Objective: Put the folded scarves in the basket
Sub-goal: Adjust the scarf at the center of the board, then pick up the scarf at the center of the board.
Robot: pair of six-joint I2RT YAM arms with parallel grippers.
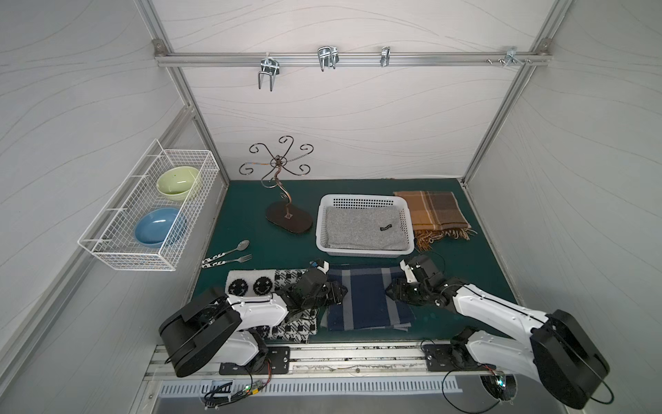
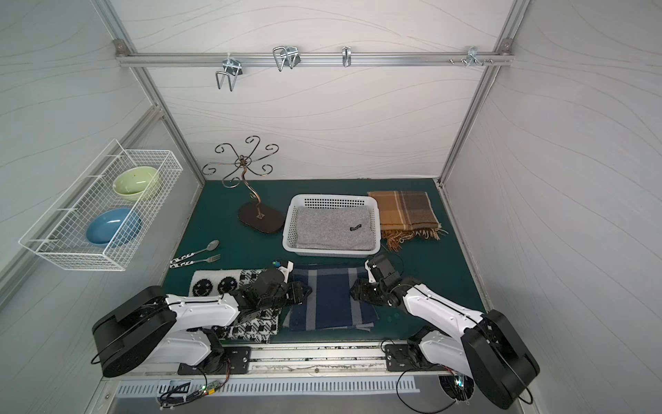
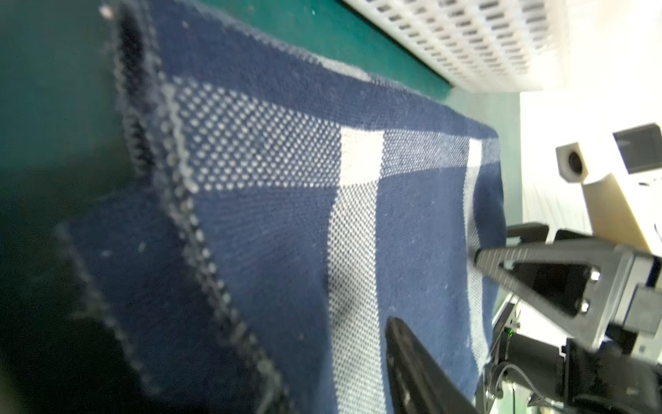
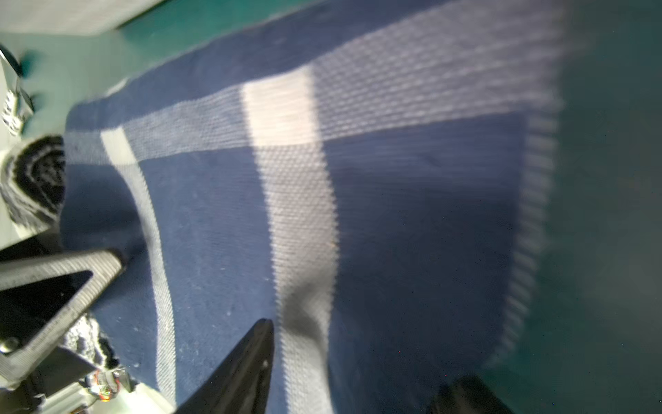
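Folded scarf [image 1: 365,297], navy with pale checks, lies flat on the green mat [image 1: 476,272] in the lower centre of both top views. It is just below the basket [image 1: 358,252] and apart from it, and no part of it is lifted.

The left gripper [image 1: 342,289] sits at its left edge and the right gripper [image 1: 390,291] at its right edge, facing each other across the cloth. In the blurred right wrist view, the right gripper's fingers [image 4: 247,358] stand apart over the fabric with no cloth pinched between them. The left wrist view shows only one finger [image 3: 412,362] of the left gripper, low over the weave. Whether that gripper is spread or closed on the edge cannot be told.

At centre frame the white basket already holds a grey folded cloth [image 1: 361,229]. A brown plaid scarf [image 1: 433,215] lies just right of it, and a black-and-white patterned cloth [image 1: 250,283] lies under the left arm at lower left.

By this evidence the task is near its start: grasp, lift, carry and release are all left to do.
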